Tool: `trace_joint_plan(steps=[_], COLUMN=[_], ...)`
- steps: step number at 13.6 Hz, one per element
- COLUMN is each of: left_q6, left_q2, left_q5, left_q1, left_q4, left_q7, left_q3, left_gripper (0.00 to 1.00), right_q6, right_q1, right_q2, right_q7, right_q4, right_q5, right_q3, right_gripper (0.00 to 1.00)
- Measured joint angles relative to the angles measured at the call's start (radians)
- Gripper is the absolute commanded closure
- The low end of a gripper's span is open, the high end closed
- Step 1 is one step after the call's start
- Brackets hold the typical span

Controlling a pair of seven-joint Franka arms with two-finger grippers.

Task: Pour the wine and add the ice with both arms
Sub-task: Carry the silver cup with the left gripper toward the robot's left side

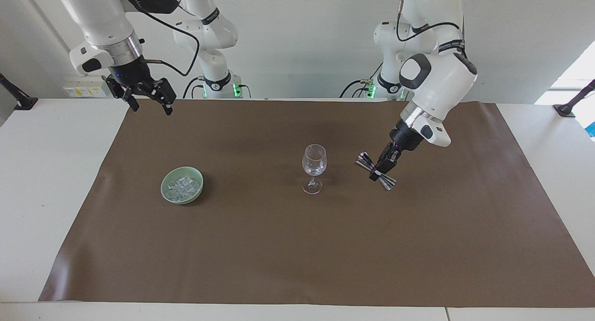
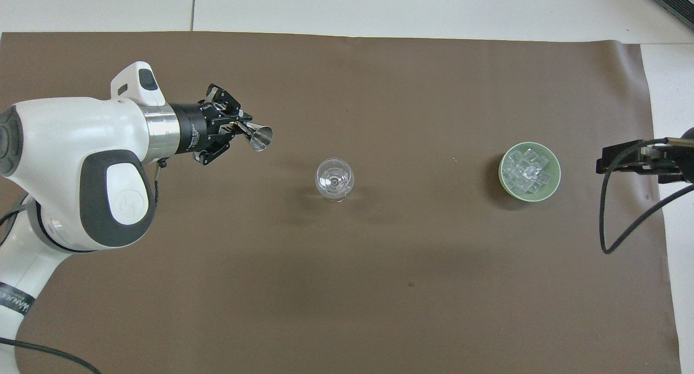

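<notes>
A clear stemmed wine glass (image 1: 314, 165) (image 2: 334, 179) stands upright mid-mat. It looks clear, and I cannot make out any wine in it. My left gripper (image 1: 382, 168) (image 2: 237, 128) is shut on a silver double-cone jigger (image 1: 375, 171) (image 2: 259, 136). It holds the jigger tilted above the mat, apart from the glass and toward the left arm's end. The ice (image 1: 183, 186) (image 2: 525, 171) is heaped in a pale green bowl (image 1: 163, 187) (image 2: 502, 171) toward the right arm's end. My right gripper (image 1: 152, 108) (image 2: 612, 160) hangs open and empty above the mat's edge, by the right arm's base.
A brown mat (image 1: 279, 246) (image 2: 379, 287) covers most of the white table (image 1: 46, 195). A loose black cable (image 2: 604, 227) hangs from the right arm over the mat's edge.
</notes>
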Motion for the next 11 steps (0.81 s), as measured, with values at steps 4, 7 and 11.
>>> trace_joint_plan(steps=[4, 7, 11], left_q6=[-0.129, -0.226, -0.28], left_q2=[0.0, 0.0, 0.003], left_q5=[-0.102, -0.232, -0.352], left_q1=[0.099, 0.18, 0.218], left_q4=[0.018, 0.033, 0.029], left_q7=[0.007, 0.011, 0.012], left_q3=[0.002, 0.003, 0.004], left_gripper=[1.0, 1.0, 1.0], right_q6=[0.0, 0.0, 0.0], right_q1=[0.0, 0.0, 0.0], right_q2=[0.0, 0.0, 0.0], right_q7=[0.0, 0.0, 0.0], right_q4=[0.0, 0.0, 0.0], right_q5=[0.0, 0.0, 0.0], right_q3=[0.0, 0.0, 0.0], right_gripper=[0.0, 0.0, 0.0])
